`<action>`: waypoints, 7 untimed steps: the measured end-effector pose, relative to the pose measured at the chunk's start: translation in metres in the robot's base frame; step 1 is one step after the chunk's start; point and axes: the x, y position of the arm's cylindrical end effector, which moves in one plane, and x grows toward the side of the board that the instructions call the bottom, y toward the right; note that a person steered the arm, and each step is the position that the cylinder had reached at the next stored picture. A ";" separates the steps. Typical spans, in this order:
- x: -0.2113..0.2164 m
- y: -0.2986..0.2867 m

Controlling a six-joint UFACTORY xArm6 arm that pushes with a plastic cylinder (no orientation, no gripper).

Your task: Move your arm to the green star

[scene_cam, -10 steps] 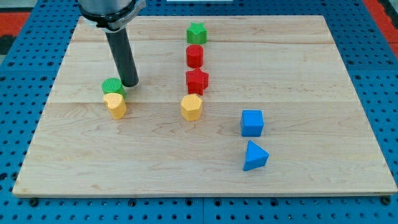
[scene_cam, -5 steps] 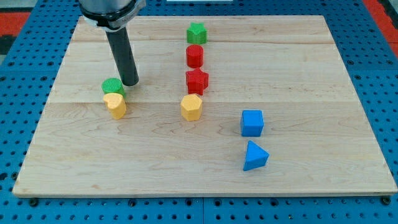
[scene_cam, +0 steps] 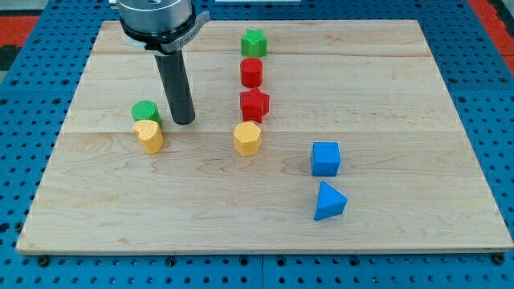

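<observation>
There are no jaws here and nothing is held: my tip [scene_cam: 184, 122] rests just right of the green cylinder [scene_cam: 145, 111]. The green star [scene_cam: 254, 42] lies toward the view's top right; approach left of the red cylinder [scene_cam: 252, 72].

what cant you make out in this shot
- Arm above the rod: cut off by the view's top edge.
- Green round block: its lower front is covered by the yellow block.
- Whether my tip touches the board: cannot tell.
- Green star: back side faces away.
</observation>
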 end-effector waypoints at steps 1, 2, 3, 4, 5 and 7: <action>-0.017 -0.013; -0.043 -0.031; -0.084 -0.042; -0.122 -0.022; -0.146 0.003; -0.182 0.080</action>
